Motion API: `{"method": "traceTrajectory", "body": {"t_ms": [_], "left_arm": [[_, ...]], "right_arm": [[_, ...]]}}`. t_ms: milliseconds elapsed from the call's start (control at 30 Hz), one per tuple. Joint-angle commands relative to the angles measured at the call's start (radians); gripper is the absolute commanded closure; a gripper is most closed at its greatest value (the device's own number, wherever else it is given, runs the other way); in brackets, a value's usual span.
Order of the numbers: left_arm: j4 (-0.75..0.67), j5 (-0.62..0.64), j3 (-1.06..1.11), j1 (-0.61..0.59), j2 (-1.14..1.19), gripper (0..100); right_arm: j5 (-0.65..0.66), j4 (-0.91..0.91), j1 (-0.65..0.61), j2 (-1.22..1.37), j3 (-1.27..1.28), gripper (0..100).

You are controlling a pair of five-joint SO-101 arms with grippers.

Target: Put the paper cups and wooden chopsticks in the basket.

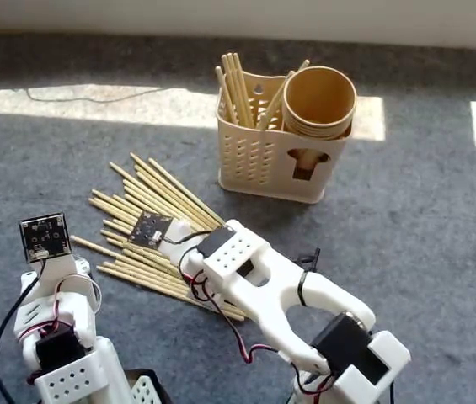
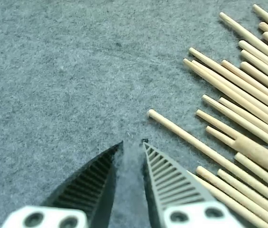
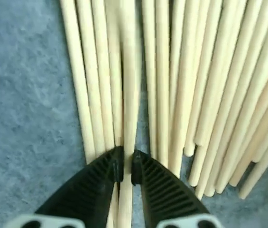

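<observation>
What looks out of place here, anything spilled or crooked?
A heap of loose chopsticks lies fanned across the grey mat beside the basket, not in it. One chopstick inside leans against the paper cups.

Pale wooden chopsticks (image 1: 157,202) lie fanned in a loose heap on the grey carpet (image 1: 406,219). Several more stand upright in the cream slotted plastic basket (image 1: 254,156), beside a nested stack of tan paper cups (image 1: 320,103), open ends up.

The left arm (image 1: 61,345) and right arm (image 1: 288,295) have white perforated shells (image 1: 233,252), black servos (image 1: 343,337), red and black cables (image 1: 231,324) and square black camera boards (image 1: 44,237). The left pincer (image 2: 133,142) pairs a black ribbed finger with a grey one (image 2: 171,180).
</observation>
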Motion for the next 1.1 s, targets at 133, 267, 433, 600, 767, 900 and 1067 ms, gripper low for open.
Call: {"method": "traceTrajectory", "body": {"t_ms": [133,267,433,600,767,900,1067], "left_arm": [[-0.018,-0.006,-0.007,-0.012,-0.008,93],[-0.018,-0.006,-0.007,-0.012,-0.008,93],[-0.018,-0.006,-0.007,-0.01,-0.008,93],[-0.018,-0.006,-0.007,-0.01,-0.008,93],[-0.018,-0.006,-0.007,-0.01,-0.008,93],[-0.018,-0.006,-0.007,-0.01,-0.008,93],[-0.018,-0.006,-0.007,-0.01,-0.008,93]], "right_arm": [[0.006,0.048,-0.01,-0.157,-0.004,99.5],[0.003,0.051,0.008,-0.237,-0.004,99.5],[-0.104,0.048,0.067,-0.351,-0.01,99.5],[-0.252,0.048,0.125,-0.504,-0.01,99.5],[-0.362,0.039,0.151,-0.682,-0.01,99.5],[-0.37,-0.093,0.174,-0.803,-0.004,99.5],[-0.37,-0.289,0.203,-0.866,-0.002,99.5]]}}
